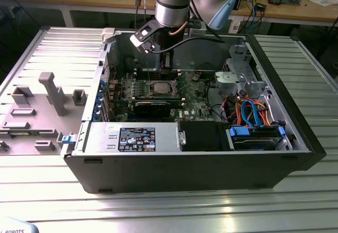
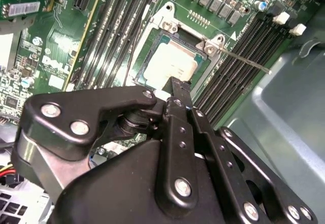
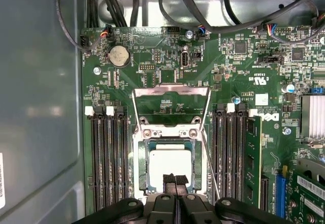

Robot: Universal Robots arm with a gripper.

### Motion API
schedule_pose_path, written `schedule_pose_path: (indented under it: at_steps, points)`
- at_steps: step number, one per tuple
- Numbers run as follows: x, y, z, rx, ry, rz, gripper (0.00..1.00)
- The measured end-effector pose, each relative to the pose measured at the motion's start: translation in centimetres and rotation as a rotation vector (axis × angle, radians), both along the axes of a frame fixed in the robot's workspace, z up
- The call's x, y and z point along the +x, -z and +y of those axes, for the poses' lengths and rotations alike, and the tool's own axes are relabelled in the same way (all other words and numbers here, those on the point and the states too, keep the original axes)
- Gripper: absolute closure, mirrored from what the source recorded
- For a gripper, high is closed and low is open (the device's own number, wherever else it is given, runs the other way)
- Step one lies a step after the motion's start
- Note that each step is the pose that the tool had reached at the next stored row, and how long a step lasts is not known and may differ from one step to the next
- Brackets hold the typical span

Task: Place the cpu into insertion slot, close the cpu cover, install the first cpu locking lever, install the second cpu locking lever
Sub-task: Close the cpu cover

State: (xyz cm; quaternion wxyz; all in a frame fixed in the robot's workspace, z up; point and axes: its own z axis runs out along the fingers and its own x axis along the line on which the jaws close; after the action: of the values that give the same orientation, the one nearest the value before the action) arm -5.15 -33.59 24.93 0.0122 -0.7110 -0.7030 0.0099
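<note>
pincer: black fingers, tips pressed together with nothing between them. It hangs over the near edge of the cpu. You cannot tell whether the tips touch the chip.
cpu: silver-topped square, lying flat and squared up inside the insertion slot; judged seated.
insertion slot: silvery-rimmed socket on the green motherboard, set between two banks of memory slots.
cpu cover: windowed metal frame, tipped up on its hinge at the side of the slot away from the pincer; not closed.
step in hand: judged to be the cover, since the chip is home and the frame stands open.
handling: push on the frame's free bar, not through the window. Keep the tips off the chip's top. Let the frame swing about its hinge and settle flat around the chip without sliding sideways.
locking lever: thin steel rod, unlatched, slanting just beside one edge of the slot. It sits near the cover's path, so watch that the frame does not trap it.
memory slots: long black rows close on both sides, leaving your fingers little sideways room.
coin battery: beyond the cover, apart from the slot.
cables: draped past the board's far edge, clear of the slot.
computer case: open tower lying on the slatted desk; its walls hem in the arm.
grey fixture blocks: on the desk at the exterior view's left, well apart.
</note>
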Motion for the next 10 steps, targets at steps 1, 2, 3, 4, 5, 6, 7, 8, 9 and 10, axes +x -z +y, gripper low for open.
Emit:
schedule_pose_path:
  at_steps: [1,2,3,4,5,6,7,8,9,10]
  points:
    - [-0.01,0.01,0.00,0.0001,0.000,-0.0007,0.89]
    - [-0.01,0.01,0.00,0.0002,0.000,-0.0008,0.89]
    - [-0.01,0.01,0.00,0.0001,0.000,-0.0008,0.89]
    - [-0.01,0.00,0.00,0.0000,0.000,-0.0008,0.89]
    - [-0.01,0.00,0.00,0.0001,0.000,-0.0009,0.89]
    - [-0.01,-0.03,0.00,0.0002,0.000,-0.0009,0.89]
    - [-0.01,-0.03,0.00,0.0005,0.000,-0.0008,0.89]
    - [-0.01,-0.03,0.00,0.0006,0.000,-0.0008,0.89]
    - [-0.01,-0.04,0.00,0.0006,0.000,-0.0008,0.89]
    - [-0.01,-0.04,-0.01,0.0007,0.000,-0.0009,0.89]
